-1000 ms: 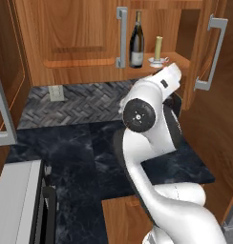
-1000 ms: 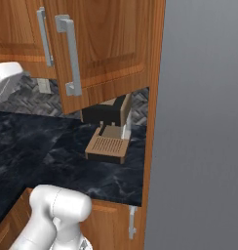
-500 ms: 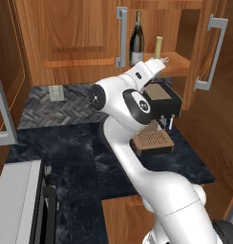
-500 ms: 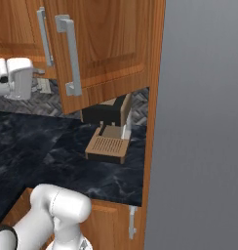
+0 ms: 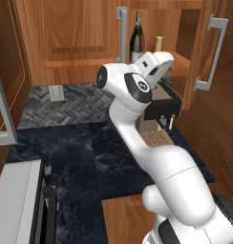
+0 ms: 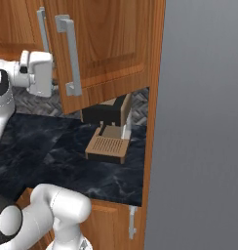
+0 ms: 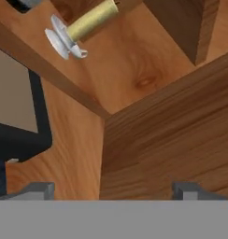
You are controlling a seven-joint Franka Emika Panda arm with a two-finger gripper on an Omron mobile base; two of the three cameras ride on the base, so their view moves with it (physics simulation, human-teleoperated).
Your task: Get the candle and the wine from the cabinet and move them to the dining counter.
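Candle, on the cabinet shelf ahead of the wide-open, empty pincer, is being judged light, rigid, tippable, best pinched across its yellow stem.

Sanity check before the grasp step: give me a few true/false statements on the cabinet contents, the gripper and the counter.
1. The wine bottle stands upright on the cabinet shelf. True.
2. The candle is already clamped in the gripper. False: the gripper is open and empty, and the candle sits on the shelf ahead of it.
3. The candle stands beside the wine bottle, on the right as seen from the left base view. True.
4. Both cabinet doors are closed. False: the right door is swung open, showing the shelf.
5. The dark worktop carries a wine bottle. False: it holds a coffee machine; the bottle is on the shelf.
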